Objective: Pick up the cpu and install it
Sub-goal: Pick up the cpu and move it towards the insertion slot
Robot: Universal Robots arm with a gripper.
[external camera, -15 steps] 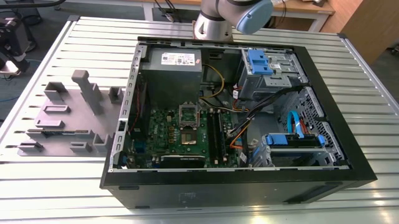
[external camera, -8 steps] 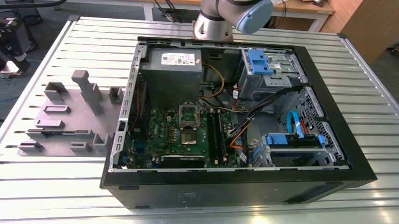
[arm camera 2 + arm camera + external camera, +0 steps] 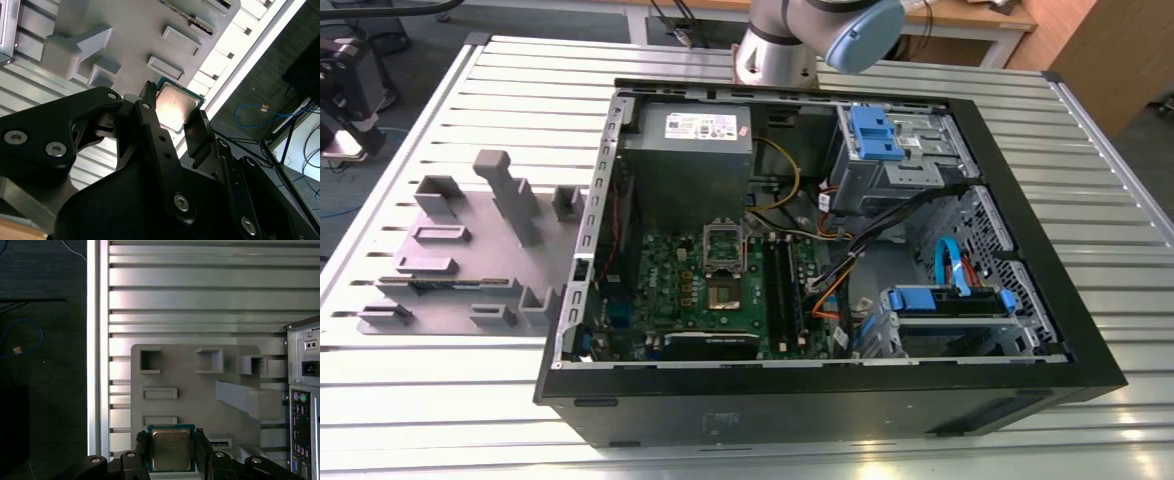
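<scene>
The cpu (image 3: 171, 449) (image 3: 175, 106), a small square chip with a silvery top and thin green edge, sits between my gripper's (image 3: 171, 454) (image 3: 175, 125) two black fingers (image 3: 142, 450), which are shut on its opposite edges. It hangs well above the lilac-grey holder plate (image 3: 195, 390) (image 3: 125, 35) and the slatted table. In the exterior view the open computer case (image 3: 827, 390) lies on the table, and the motherboard's socket (image 3: 724, 292) is uncovered with its dark metal frame (image 3: 724, 243) flipped up. The arm (image 3: 807, 40) rises at the case's far side.
The holder plate (image 3: 467, 260) with upright blocks lies at the exterior view's left of the case. Inside the case are a grey power-supply box (image 3: 691, 135), blue drive bays (image 3: 874, 135) and loose cables (image 3: 854, 250). The table edge (image 3: 92, 365) drops to dark floor.
</scene>
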